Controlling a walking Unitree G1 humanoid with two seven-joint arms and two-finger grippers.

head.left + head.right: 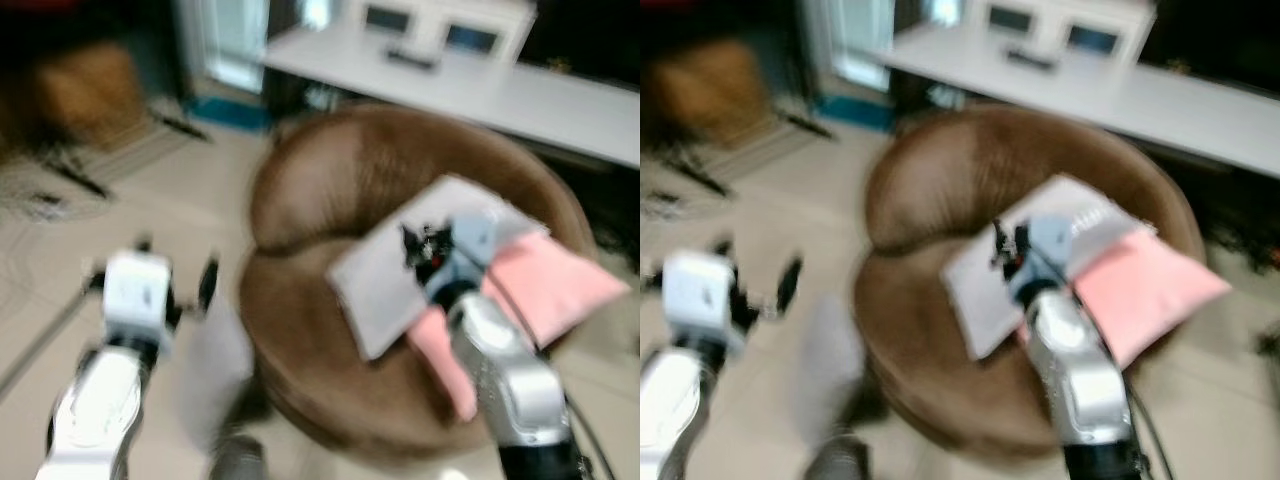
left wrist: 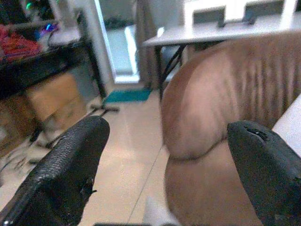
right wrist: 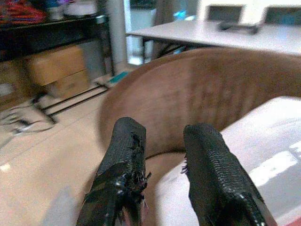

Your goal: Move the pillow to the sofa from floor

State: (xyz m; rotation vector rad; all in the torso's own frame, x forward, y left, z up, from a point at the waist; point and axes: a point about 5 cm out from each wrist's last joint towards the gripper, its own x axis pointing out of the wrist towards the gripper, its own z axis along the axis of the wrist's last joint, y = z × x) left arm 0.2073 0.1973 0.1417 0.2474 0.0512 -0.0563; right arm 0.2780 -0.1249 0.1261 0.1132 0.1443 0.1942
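while the head views are pretty blurry, you can see one grey pillow (image 1: 420,265) already lying on the seat of the round brown sofa (image 1: 330,170), toward 3 o'clock of the seat, with a pink pillow (image 1: 545,285) tucked partly under it further out at 3 o'clock. but another grey pillow is still on the floor by the sofa, below the left gripper, so the floor-to-sofa part isn't done yet.

right gripper (image 3: 162,162) sits over the grey pillow's edge nearest the backrest, fingers (image 3: 124,160) with only a narrow gap between them and nothing pinched in there as far as the wrist view shows (the pillow surface is just beside and below the tips, can't say if it's touching). left gripper (image 2: 164,155) hangs off the sofa at about 9 o'clock, over the floor (image 1: 190,190), jaws spread wide and holding nothing.

next move, my guess: go for the grey pillow on the floor, taking care the right fingertips don't snag the fabric and drag the other grey pillow off the seat. it overhangs the pink one a bit, so a careless pull could slide it. white table (image 1: 520,90) behind at 12 o'clock isn't in the way.
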